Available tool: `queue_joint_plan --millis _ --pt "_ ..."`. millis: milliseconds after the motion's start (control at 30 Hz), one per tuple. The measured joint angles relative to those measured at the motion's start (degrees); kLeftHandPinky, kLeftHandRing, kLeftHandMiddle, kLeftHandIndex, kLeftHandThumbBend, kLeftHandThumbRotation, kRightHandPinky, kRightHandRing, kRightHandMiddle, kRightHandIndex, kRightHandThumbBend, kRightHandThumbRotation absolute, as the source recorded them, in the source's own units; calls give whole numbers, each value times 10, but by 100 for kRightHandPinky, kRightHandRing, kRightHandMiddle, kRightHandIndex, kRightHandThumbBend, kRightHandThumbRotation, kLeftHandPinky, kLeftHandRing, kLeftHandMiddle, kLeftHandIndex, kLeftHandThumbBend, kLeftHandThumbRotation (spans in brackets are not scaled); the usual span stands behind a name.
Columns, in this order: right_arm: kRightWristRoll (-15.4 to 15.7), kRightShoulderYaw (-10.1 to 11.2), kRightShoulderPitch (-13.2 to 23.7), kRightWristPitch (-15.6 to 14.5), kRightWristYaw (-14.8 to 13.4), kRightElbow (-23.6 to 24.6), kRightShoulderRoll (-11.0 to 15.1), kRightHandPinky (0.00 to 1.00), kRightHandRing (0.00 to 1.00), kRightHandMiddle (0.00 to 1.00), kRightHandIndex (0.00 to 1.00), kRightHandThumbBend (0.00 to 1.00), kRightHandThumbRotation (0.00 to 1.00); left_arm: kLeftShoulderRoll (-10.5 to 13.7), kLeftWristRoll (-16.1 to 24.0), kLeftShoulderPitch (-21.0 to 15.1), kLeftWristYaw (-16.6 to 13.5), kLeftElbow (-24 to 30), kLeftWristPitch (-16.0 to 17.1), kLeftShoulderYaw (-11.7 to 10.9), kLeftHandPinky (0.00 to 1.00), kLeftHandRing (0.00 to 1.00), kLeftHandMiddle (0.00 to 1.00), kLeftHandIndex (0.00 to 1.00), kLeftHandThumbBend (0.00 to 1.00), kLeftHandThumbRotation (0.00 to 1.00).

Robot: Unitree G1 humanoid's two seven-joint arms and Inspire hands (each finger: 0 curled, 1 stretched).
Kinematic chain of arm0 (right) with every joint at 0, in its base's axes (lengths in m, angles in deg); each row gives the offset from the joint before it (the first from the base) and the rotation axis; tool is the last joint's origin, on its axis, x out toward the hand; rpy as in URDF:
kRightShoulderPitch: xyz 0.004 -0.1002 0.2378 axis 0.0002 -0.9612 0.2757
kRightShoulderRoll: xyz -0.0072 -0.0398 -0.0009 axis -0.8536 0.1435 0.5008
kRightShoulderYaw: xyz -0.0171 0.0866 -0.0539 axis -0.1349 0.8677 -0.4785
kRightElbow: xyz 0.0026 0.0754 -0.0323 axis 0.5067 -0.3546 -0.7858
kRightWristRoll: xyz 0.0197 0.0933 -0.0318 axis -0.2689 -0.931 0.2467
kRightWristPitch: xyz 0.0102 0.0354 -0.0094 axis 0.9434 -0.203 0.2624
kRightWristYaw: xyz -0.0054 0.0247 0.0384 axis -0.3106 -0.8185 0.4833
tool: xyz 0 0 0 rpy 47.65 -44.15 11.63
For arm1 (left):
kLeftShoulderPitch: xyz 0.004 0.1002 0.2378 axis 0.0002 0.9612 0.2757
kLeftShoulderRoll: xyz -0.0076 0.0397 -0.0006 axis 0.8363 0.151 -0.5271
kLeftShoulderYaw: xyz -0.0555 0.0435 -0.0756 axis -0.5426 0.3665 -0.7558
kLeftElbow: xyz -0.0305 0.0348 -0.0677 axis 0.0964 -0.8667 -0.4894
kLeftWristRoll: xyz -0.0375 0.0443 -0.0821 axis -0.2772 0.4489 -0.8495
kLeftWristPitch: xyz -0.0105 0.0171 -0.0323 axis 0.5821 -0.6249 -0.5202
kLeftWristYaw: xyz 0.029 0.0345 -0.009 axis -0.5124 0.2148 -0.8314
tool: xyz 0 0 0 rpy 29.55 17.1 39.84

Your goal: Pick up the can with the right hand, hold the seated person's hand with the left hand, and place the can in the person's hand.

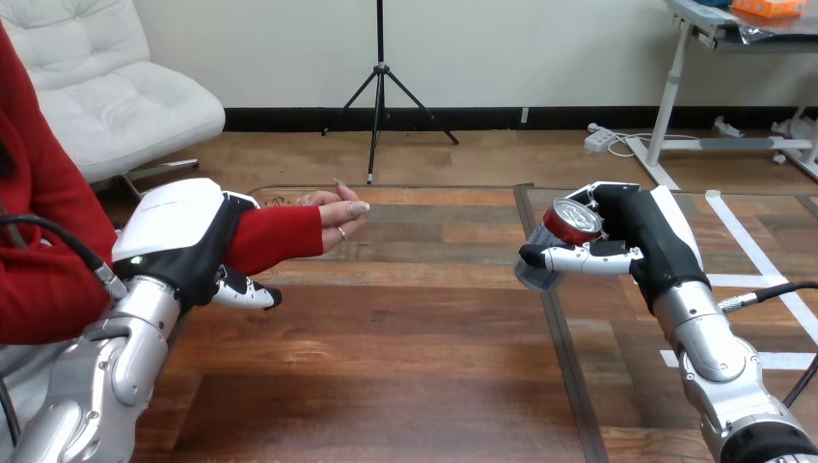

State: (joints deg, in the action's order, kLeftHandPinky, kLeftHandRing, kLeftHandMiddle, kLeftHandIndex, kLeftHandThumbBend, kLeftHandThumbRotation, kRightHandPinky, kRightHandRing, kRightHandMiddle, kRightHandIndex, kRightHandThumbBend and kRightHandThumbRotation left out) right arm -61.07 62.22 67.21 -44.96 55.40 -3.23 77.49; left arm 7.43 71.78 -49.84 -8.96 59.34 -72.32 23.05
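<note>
Left robot hand curled (right robot hand likewise).

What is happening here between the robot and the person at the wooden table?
The robot's left hand is curled round the person's red-sleeved forearm, and the person's hand is held open over the wooden table. The robot's right hand grips a tilted silver can with a red top, apart from the person's hand. The can is not yet handed over.

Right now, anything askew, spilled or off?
One thing: the can sits tilted in the right hand, its top tipped toward the camera rather than upright. No spill or damage is visible. The left hand is at the person's forearm. The person's hand is held out, apart from the can.
</note>
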Motion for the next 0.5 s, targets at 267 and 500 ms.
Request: queue_joint_plan --millis 267,500 --pt "-1 0 0 0 0 0 0 32 37 42 44 82 0 0 0 0 2 0 -1 0 41 49 53 53 73 0" --pt "-1 0 0 0 0 0 0 32 37 42 44 83 0 0 0 0 3 0 -1 0 39 46 50 50 74 0"
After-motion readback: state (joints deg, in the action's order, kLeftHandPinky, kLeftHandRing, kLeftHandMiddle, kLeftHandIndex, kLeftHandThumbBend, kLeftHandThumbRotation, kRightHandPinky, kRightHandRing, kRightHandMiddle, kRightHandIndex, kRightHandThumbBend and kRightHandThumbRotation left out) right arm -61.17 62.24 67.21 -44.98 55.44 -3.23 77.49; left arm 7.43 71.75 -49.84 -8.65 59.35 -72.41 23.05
